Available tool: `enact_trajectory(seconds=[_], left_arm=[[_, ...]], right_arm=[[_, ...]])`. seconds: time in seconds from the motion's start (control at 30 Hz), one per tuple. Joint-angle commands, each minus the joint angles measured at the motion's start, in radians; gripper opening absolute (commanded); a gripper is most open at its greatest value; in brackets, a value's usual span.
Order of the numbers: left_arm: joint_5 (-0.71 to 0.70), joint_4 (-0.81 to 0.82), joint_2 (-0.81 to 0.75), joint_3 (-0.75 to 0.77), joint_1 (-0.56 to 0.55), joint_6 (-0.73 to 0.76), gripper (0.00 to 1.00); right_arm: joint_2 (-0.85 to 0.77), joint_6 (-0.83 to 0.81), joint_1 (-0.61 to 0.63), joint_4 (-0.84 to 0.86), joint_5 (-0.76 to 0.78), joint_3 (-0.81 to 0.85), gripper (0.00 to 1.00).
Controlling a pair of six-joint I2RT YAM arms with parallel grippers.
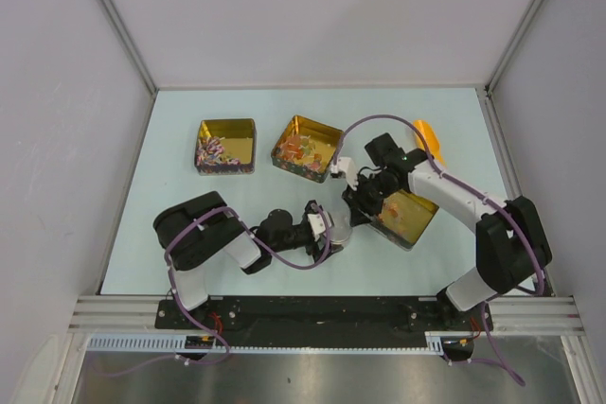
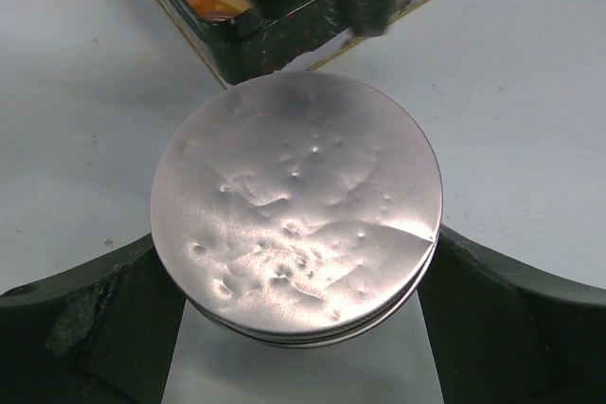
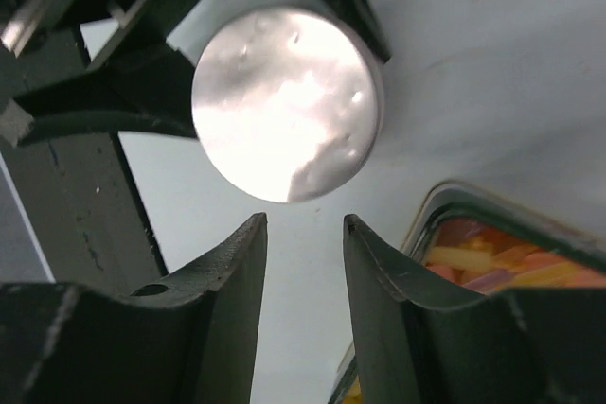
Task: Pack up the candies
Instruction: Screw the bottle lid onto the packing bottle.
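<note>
The left end effector grips a round silver-topped can by its sides, toward the middle of the counter's near edge. The right end effector, empty with fingers a narrow gap apart, hovers beside the can; candies lie in a gold tin just to its right, nearer this arm.

Middle of the table is pretty jammed. The left gripper hugs a silver round can from both sides. The right gripper sits right next to it, fingers slightly apart, over the near tin. The left tin, middle tin and orange scoop block the far half. Bare strips run behind the tins and at the left edge. The side walls box it all in.
</note>
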Motion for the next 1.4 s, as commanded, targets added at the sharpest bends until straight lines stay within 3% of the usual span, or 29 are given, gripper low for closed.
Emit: enact_trajectory(seconds=[0.0,0.1,0.23,0.37,0.4,0.47,0.7,0.93,1.37], left_arm=[[0.005,0.042,-0.001,0.027,0.003,0.018,0.94],[0.001,0.041,-0.001,0.030,0.003,0.018,0.94],[-0.002,0.039,-0.004,0.030,0.004,0.019,0.94],[-0.002,0.041,-0.006,0.030,0.006,0.016,0.94],[-0.002,0.041,-0.006,0.028,0.009,0.013,0.94],[-0.002,0.038,-0.007,0.030,0.010,0.012,0.94],[-0.002,0.033,-0.007,0.031,0.012,0.012,0.94],[-0.010,0.018,-0.007,0.037,0.013,0.016,0.93],[-0.033,-0.008,0.003,0.054,0.018,0.013,0.93]], right_arm=[[0.053,0.031,0.032,0.124,-0.012,0.085,0.43],[0.106,0.055,0.054,0.174,0.005,0.113,0.45],[0.129,0.032,0.097,0.150,0.030,0.105,0.62],[0.115,0.058,0.123,0.202,0.054,0.045,0.69],[0.107,0.067,0.131,0.210,0.060,0.032,0.76],[0.104,0.080,0.158,0.245,0.105,0.013,0.76],[0.150,0.107,0.180,0.302,0.215,-0.017,0.70],[0.089,0.091,0.093,0.262,0.085,-0.016,0.55],[0.023,0.066,0.085,0.165,0.108,-0.025,0.33]])
